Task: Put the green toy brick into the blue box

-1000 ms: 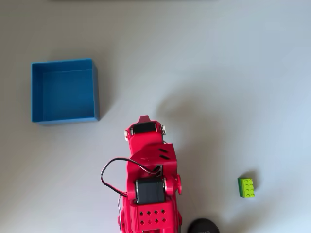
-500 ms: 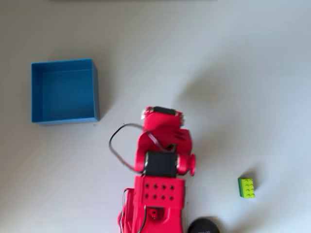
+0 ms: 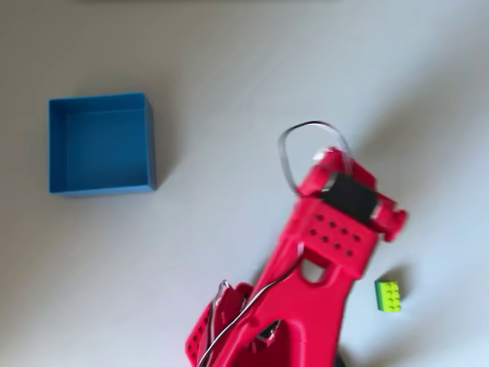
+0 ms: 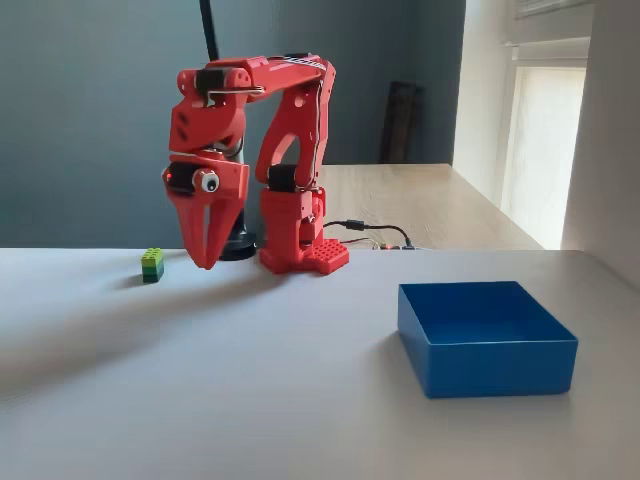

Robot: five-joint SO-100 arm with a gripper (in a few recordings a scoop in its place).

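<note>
While your red gripper [image 4: 207,262] hangs closed and empty still well short of the green toy brick [image 4: 152,264], well apart from the blue box [image 4: 486,338], descending on the brick unopened could knock it away.

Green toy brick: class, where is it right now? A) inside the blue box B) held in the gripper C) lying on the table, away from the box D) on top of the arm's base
C. The green toy brick sits on the table, apart from the gripper, which holds nothing, and far from the blue box, whose floor is bare.
</note>
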